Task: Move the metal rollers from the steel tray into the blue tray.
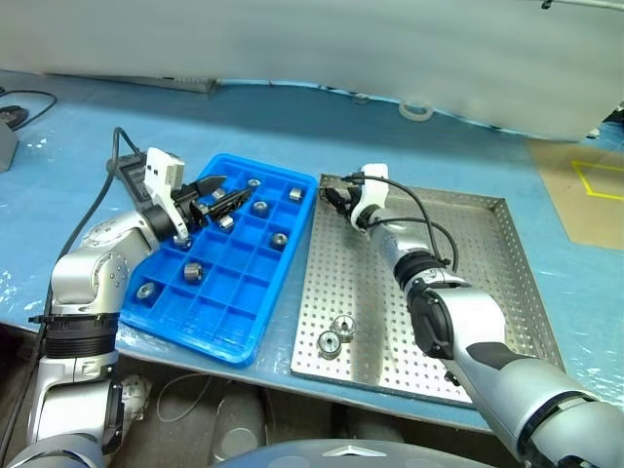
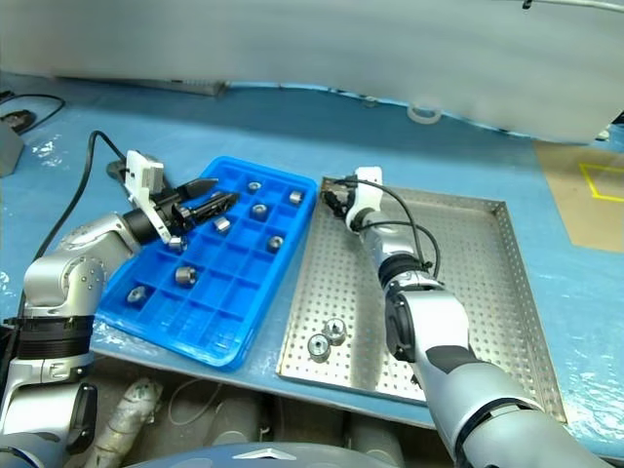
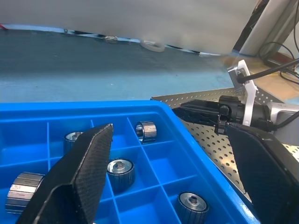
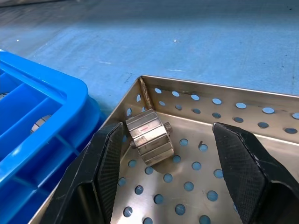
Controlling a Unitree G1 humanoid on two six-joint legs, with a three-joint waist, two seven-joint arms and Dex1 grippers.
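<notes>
Right wrist view: right hand [image 4: 163,163] gapes wide in the steel tray's [image 4: 243,93] corner, a roller [image 4: 149,136] just beside one finger. Centre it between both before closing. Left hand [image 1: 210,197] hangs wide over the blue tray [image 1: 244,283].

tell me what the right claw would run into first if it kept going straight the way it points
Most likely the metal roller lying in the corner of the steel tray. It sits just ahead of the open right claw, nearer one finger than the other. Past it come the tray's rim and the blue tray; depth is hard to judge.
</notes>
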